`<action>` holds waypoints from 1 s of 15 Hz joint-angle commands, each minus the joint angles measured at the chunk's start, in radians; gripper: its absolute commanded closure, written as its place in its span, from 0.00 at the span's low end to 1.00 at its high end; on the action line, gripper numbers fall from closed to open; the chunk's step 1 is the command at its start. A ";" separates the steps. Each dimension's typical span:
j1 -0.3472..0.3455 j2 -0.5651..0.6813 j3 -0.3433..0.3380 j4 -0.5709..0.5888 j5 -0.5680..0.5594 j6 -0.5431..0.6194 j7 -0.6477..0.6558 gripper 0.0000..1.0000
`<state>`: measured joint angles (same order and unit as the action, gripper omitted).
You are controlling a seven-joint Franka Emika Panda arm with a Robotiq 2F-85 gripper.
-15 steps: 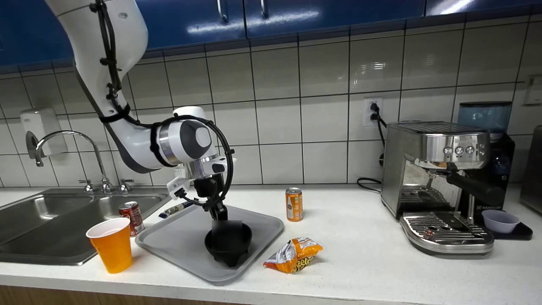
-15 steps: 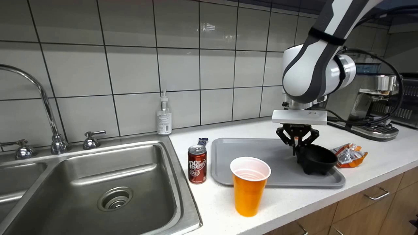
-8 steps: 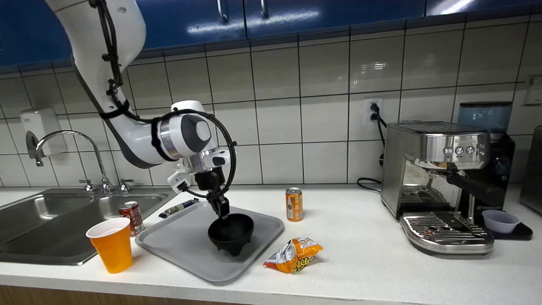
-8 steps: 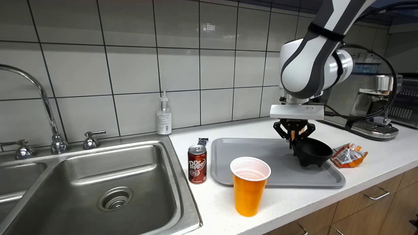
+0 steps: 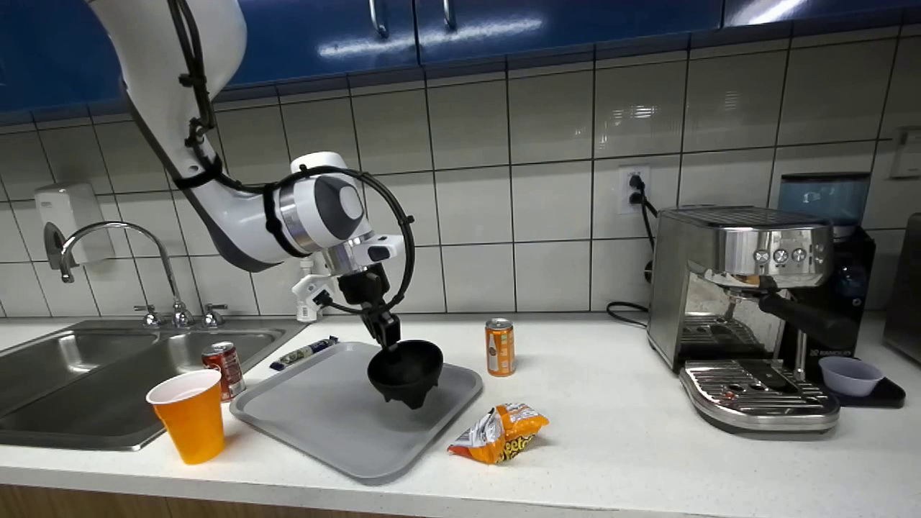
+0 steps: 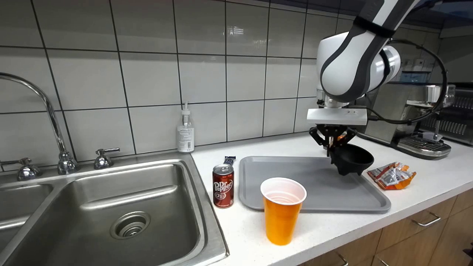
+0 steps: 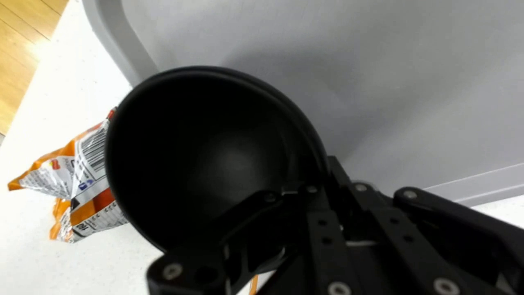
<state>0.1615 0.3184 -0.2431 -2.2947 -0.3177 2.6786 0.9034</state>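
Note:
My gripper (image 7: pixel 325 174) is shut on the rim of a black bowl (image 7: pixel 196 143), one finger inside it and one outside. The bowl (image 5: pixel 406 370) hangs a little above the grey tray (image 5: pixel 302 403), slightly tilted, with short feet underneath. Its dark inside shows nothing in it. In the wrist view the bowl's shadow falls on the tray, and the bowl partly covers an orange snack bag (image 7: pixel 90 176) lying on the counter. Seen in an exterior view, the bowl (image 6: pixel 353 159) is over the tray end nearest that bag.
An orange cup (image 5: pixel 191 417) and a red can (image 5: pixel 224 367) stand between the tray and the sink (image 5: pixel 180 352). A wrapped bar (image 5: pixel 302 352) lies behind the tray. An orange can (image 5: pixel 500 347) stands beyond it, with a coffee machine (image 5: pixel 741 302) farther along.
The gripper has risen with the bowl still held in it, raising the bowl higher over the tray. The bowl has also shifted slightly toward the back wall. Everything else stays put.

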 commanded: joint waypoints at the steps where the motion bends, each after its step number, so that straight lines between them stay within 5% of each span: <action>1: -0.007 -0.029 -0.017 0.016 -0.038 -0.017 0.002 0.98; 15: -0.012 -0.023 -0.110 0.065 -0.122 -0.007 0.122 0.98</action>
<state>0.1583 0.3132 -0.3396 -2.2366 -0.3923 2.6787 0.9730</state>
